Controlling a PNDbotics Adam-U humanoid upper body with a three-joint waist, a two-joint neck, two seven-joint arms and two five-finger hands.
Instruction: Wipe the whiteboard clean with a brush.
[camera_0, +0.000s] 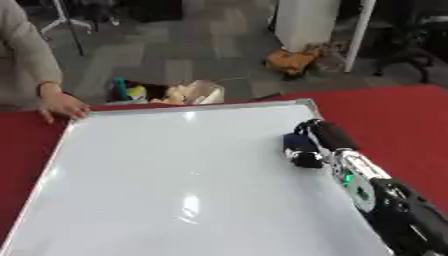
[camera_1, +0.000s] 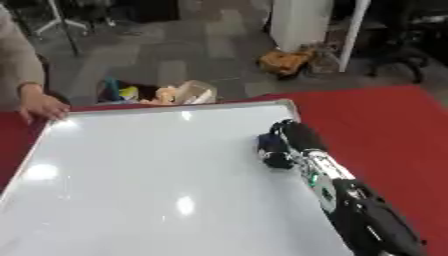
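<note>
A dark blue brush (camera_0: 301, 150) sits on the right part of a blank whiteboard (camera_0: 175, 175), near its far right corner, gripped in the right robot hand (camera_0: 322, 134), whose fingers curl round it. Its long axis cannot be made out. The whiteboard lies flat on a red worktop (camera_0: 402, 120). A person's hand (camera_0: 63, 106) rests at the board's far left corner. Beyond lies a grey floor (camera_0: 192, 45) with clutter
</note>
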